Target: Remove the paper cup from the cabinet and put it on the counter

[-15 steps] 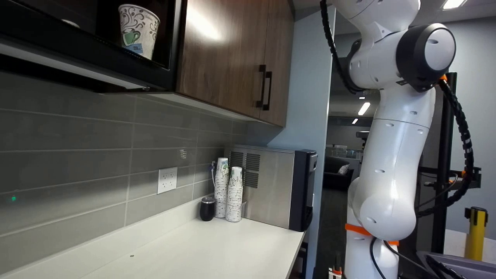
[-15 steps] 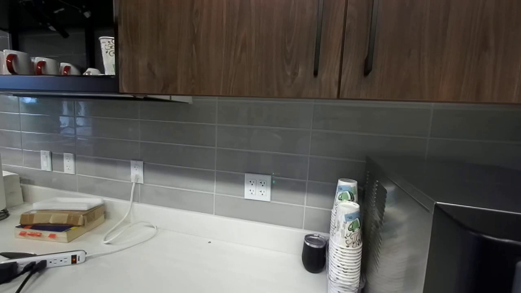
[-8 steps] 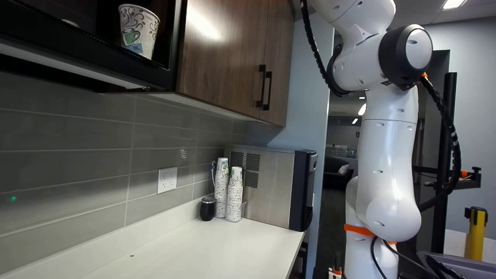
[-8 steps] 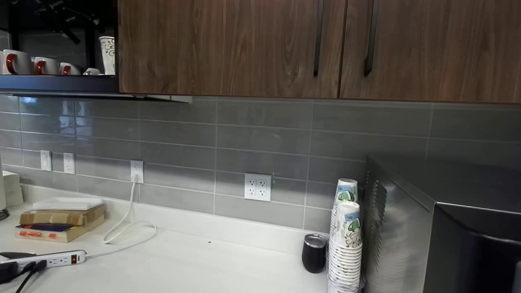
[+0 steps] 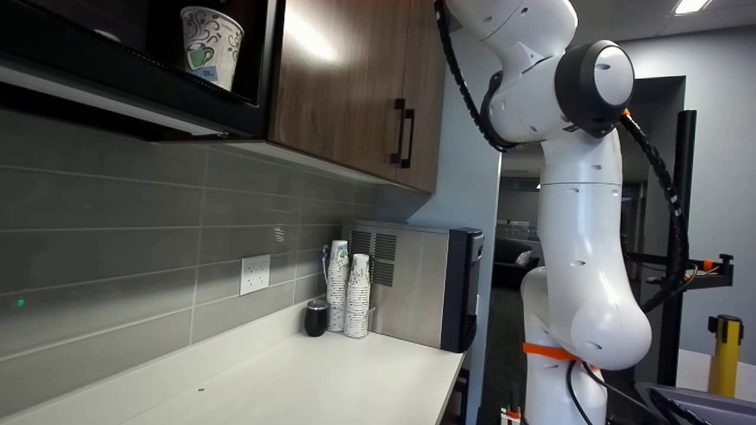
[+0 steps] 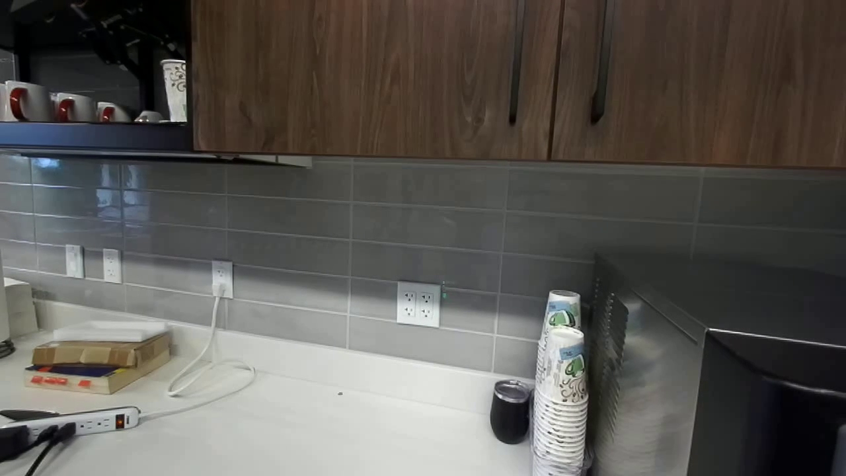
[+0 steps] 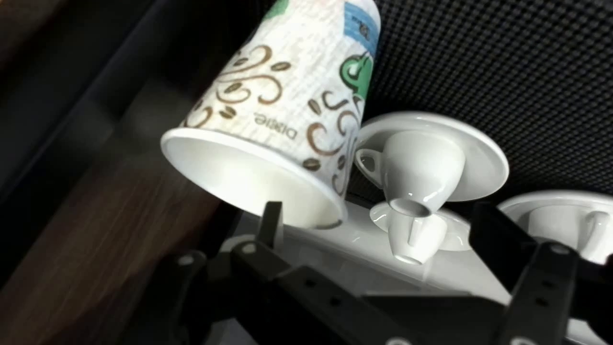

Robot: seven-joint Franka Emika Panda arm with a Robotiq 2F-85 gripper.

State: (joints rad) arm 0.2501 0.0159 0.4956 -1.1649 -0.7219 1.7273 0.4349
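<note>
The paper cup (image 5: 211,50), white with a green cup print, stands upright in the dark open section of the cabinet (image 5: 342,88). It also shows in an exterior view (image 6: 176,89), partly hidden by the cabinet side. In the wrist view, whose picture is upside down, the cup (image 7: 282,91) is at the upper left. My gripper (image 7: 383,227) is open with nothing between its fingers. One finger overlaps the cup's mouth; I cannot tell whether they touch. The gripper (image 6: 149,53) is a dark shape above the shelf. The off-white counter (image 5: 331,383) lies below.
White espresso cups on saucers (image 7: 424,167) stand beside the paper cup. Mugs with red handles (image 6: 76,107) line the shelf (image 6: 99,135). On the counter are stacked cups (image 6: 562,403), a black tumbler (image 6: 510,411), a steel appliance (image 5: 407,283), books (image 6: 99,363) and a power strip (image 6: 99,420).
The arm has moved left in an exterior view. The dark gripper has moved right, closer to the paper cup, along the shelf. The paper cup has not moved.
</note>
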